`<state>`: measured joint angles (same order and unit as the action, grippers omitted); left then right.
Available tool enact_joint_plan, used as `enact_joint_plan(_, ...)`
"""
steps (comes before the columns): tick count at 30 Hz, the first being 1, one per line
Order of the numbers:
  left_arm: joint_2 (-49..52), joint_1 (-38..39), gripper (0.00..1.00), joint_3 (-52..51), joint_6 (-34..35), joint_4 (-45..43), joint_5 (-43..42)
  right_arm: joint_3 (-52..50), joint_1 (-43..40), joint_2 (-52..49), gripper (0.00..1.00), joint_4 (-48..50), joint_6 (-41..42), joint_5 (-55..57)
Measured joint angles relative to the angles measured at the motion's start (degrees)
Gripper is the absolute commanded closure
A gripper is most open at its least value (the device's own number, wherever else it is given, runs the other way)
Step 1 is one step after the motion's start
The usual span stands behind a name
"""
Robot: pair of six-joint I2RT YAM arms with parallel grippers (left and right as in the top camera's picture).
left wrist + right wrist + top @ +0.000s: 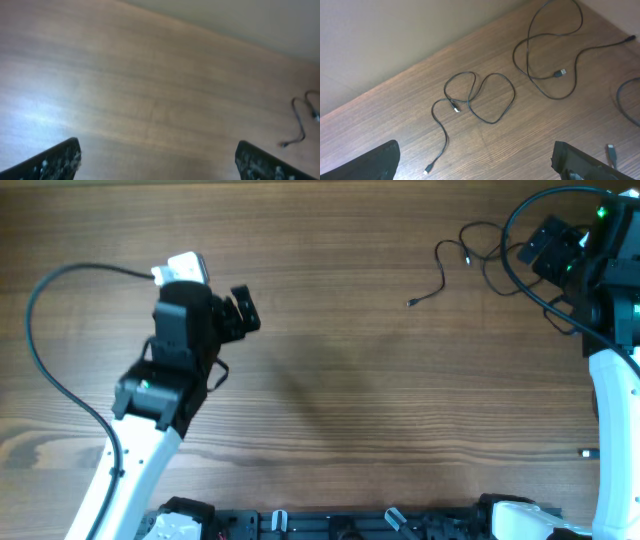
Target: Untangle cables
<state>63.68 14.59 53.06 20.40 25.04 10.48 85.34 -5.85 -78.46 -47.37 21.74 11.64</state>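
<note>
Several thin black cables lie loose on the wooden table at the far right. In the right wrist view one cable makes two loops and trails to a plug end. A second cable has a silver-tipped plug. A third cable shows at the right edge. In the overhead view they lie at the top right. My right gripper is open and empty above them, also seen in the overhead view. My left gripper is open and empty, far to the left. One cable shows far off in the left wrist view.
The thick black cable of the left arm curves over the table's left side. The right arm's thick cable arcs over the thin cables. The table's far edge runs just behind the cables.
</note>
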Motion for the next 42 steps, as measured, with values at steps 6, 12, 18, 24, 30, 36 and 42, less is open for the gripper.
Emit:
enact_joint_plan(6, -10.16, -0.26, 0.0, -23.28, -0.02, -28.0, -1.81, 0.0, 0.0, -0.07, 0.0, 0.02, 0.0, 0.0)
enact_joint_plan(12, -24.09, -6.29, 0.0, -40.41, 0.0, -49.03, -7.58, 0.0, 0.0, -0.09, 0.0, 0.02, -0.02, -0.02)
enact_joint_plan(18, -34.84, -13.07, 0.0, -47.39, 0.0, -50.99, -12.2, 0.0, 0.0, -0.09, 0.0, 0.02, 0.0, -0.02)
enact_joint_plan(24, -43.52, -15.13, 0.0, -52.24, 0.0, -43.47, -12.55, 0.0, 0.0, -0.09, 0.0, 0.02, 0.0, 0.0)
enact_joint_plan(30, -51.28, -16.11, 0.0, -52.33, 0.0, -28.92, -10.91, 0.0, 0.0, -0.09, 0.0, -0.02, -0.02, -0.02)
enact_joint_plan(36, -57.68, -16.7, 0.0, -52.59, -0.02, -21.09, -8.68, 0.0, 0.0, -0.09, 0.0, -0.04, -0.02, 0.0)
enact_joint_plan(42, -62.84, -17.03, 0.0, -52.59, -0.02, -21.07, -9.79, 0.0, 0.0, -0.09, 0.0, -0.04, -0.02, -0.02)
